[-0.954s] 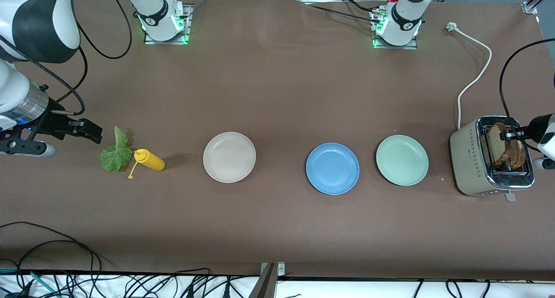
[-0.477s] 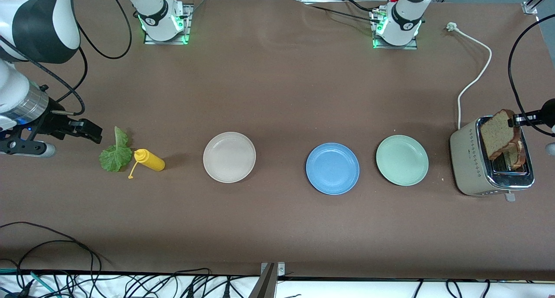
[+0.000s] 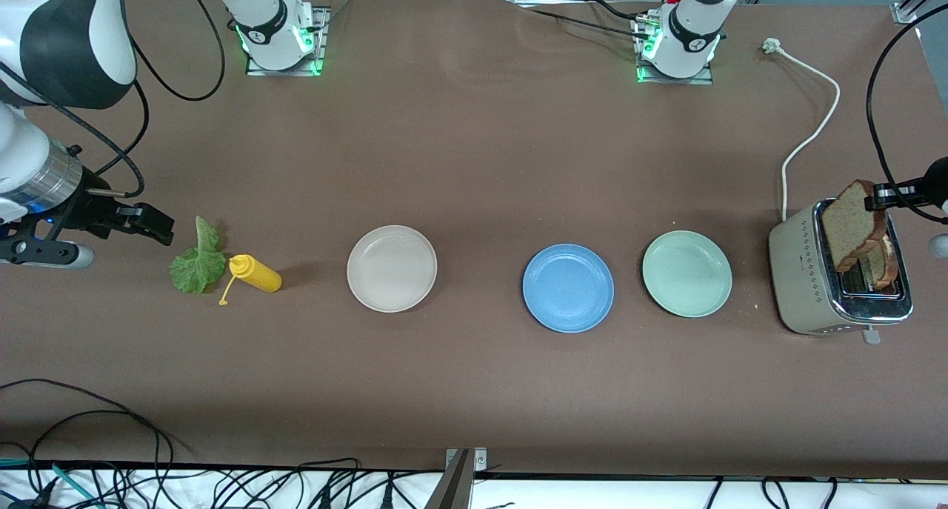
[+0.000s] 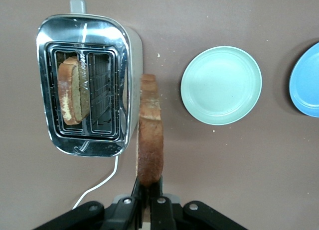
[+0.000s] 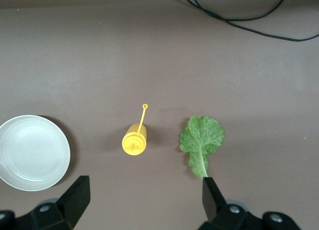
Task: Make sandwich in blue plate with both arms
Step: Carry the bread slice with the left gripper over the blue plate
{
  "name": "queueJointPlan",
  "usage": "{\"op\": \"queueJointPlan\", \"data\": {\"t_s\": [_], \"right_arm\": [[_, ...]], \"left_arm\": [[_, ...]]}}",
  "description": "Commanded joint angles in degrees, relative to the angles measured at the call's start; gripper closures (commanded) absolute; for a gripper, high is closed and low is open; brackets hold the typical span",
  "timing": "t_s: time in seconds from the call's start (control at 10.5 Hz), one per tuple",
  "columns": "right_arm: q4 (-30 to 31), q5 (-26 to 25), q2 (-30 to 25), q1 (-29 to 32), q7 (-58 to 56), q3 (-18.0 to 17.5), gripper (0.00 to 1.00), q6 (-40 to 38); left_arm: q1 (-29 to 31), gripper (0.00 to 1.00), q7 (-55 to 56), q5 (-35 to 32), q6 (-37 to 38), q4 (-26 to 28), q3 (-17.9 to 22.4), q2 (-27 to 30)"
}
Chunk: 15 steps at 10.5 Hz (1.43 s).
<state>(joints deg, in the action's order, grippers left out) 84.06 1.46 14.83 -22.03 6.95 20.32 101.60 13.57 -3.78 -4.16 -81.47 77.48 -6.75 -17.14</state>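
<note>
Left gripper (image 3: pixel 880 195) over the chrome toaster (image 3: pixel 807 287), fingers pinched on a coarse brown bread slice (image 3: pixel 850 224) with dark crust. Second slice (image 4: pixel 72 93) sits in a slot. Right gripper (image 5: pixel 144 200) waits above crinkly lettuce (image 3: pixel 197 261), fingers wide. Smooth round blue plate (image 3: pixel 568 287) bare, mid-worktop (image 3: pixel 474 161), between mint (image 3: pixel 686 273) and off-white plates (image 3: pixel 392 268).

A brown counter (image 3: pixel 474 161) carries a row of things. From the right arm's end: a green lettuce leaf (image 3: pixel 197 261), near it a yellow squeeze bottle (image 3: pixel 256 273) standing upright, an off-white plate (image 3: pixel 392 268), a blue plate (image 3: pixel 568 287), a mint-green plate (image 3: pixel 687 273), then a silver toaster (image 3: pixel 833 275) with its white cord (image 3: pixel 811 127).
</note>
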Motion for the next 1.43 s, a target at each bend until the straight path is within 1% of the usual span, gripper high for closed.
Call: {"op": "queueJointPlan", "data": {"t_s": [0.0, 0.1, 0.29, 0.48, 0.67, 0.76, 1.05, 1.34], "right_arm": [[-0.3, -0.67, 0.02, 0.14, -0.62, -0.02, 0.0, -0.08], [-0.3, -0.67, 0.02, 0.14, -0.62, -0.02, 0.0, -0.08], [-0.21, -0.67, 0.02, 0.14, -0.62, -0.02, 0.0, -0.08], [-0.21, -0.67, 0.02, 0.23, -0.97, -0.02, 0.0, 0.01], [-0.21, -0.67, 0.02, 0.23, -0.97, -0.02, 0.0, 0.0], [-0.3, -0.67, 0.02, 0.23, -0.97, -0.02, 0.0, 0.01], [-0.21, -0.67, 0.02, 0.23, -0.97, -0.02, 0.0, 0.01], [-0.3, -0.67, 0.11, 0.23, -0.97, -0.02, 0.0, 0.01]], "left_arm": [[-2.05, 1.0, 1.31, 1.08, 0.79, -1.1, -0.11, -1.92], [-2.58, 1.0, 1.58, 2.91, 0.7, -1.1, -0.28, -2.72], [-3.11, 1.0, 2.37, 9.75, -1.83, -0.05, -0.28, -3.78], [-3.2, 1.0, 3.51, 19.15, -5.08, 2.22, -0.2, -4.74], [-3.46, 1.0, 3.43, 27.75, -8.87, 6.78, -0.2, -5.44], [-5.2, 1.0, 3.52, 31.72, -9.31, 7.5, -0.2, -6.23], [-9.42, 1.0, 6.5, 38.5, -15.45, 7.94, -0.2, -9.83], [-12.77, 1.0, 6.24, 49.04, -20.73, 8.39, -0.2, -13.79]]}}
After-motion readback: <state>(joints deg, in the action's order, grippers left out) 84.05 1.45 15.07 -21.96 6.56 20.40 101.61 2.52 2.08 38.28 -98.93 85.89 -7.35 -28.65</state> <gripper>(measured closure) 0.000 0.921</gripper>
